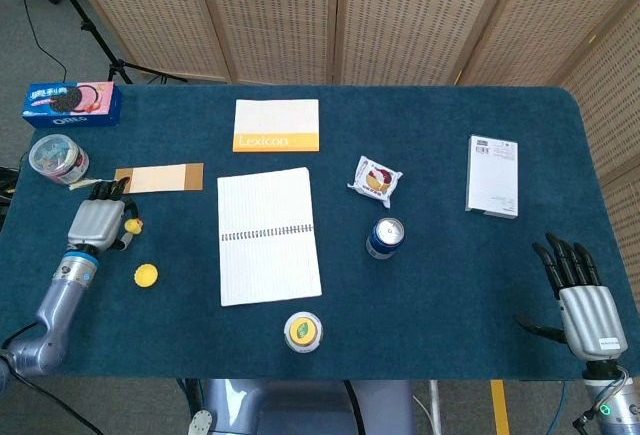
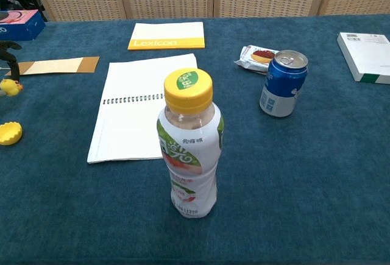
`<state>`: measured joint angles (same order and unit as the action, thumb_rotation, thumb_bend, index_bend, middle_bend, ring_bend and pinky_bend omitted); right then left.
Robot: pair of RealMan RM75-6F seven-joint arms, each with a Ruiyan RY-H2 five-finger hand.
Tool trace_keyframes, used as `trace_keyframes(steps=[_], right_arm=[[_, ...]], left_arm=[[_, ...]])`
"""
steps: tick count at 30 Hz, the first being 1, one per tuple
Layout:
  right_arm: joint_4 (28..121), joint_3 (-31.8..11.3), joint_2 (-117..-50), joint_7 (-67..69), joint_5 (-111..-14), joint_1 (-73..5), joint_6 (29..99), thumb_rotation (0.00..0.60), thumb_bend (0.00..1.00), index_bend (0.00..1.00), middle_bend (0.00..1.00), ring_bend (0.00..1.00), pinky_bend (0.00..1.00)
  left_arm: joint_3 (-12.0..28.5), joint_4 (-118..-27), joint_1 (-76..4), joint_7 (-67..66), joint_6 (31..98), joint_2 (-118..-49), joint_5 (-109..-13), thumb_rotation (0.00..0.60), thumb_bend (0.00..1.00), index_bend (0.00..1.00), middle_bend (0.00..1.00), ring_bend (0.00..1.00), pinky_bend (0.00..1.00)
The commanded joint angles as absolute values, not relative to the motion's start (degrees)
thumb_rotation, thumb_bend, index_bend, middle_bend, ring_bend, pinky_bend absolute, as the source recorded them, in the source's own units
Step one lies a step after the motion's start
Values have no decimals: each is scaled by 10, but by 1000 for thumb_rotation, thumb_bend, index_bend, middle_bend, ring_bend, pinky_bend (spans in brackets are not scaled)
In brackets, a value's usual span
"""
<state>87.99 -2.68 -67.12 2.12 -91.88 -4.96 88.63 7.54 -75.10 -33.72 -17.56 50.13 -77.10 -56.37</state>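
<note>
The left hand [image 1: 97,222] pinches the small yellow toy [image 1: 131,226], apparently lifting it; the yellow cap [image 1: 146,274] lies at five o'clock, while the right hand [image 1: 582,300] rests idle, fingers spread.

— Where do we find our left hand [image 1: 96,223]?

— Just behind the round yellow plastic cap [image 1: 146,275], left of the white spiral notebook [image 1: 268,236]; the blue drink can [image 1: 384,237] stands right of that.

A bottle [image 2: 188,149] is standing in front of a notebook [image 2: 143,105], with a blue can [image 2: 282,83] sitting to its right.
</note>
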Motion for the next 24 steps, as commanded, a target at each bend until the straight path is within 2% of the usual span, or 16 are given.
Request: trace_keyframes(steps=[1,12,24], right_arm=[[880,-27,-671,22,-919,-48,889,600,0,40,0,0,0],[880,-26,-669,28,-923,-46,895,600,0,40,0,0,0],[879,-26,-669,29,-924,-45,896,600,0,40,0,0,0]], left_arm=[[70,-803,-333,-189,518,-745,-576,600,358,517,0,0,0],[39,-892,-327,-236,549,-726,-609,600,356,518,0,0,0],[8,-916,-309,-257,582,-732,-651,600,354,517,0,0,0]])
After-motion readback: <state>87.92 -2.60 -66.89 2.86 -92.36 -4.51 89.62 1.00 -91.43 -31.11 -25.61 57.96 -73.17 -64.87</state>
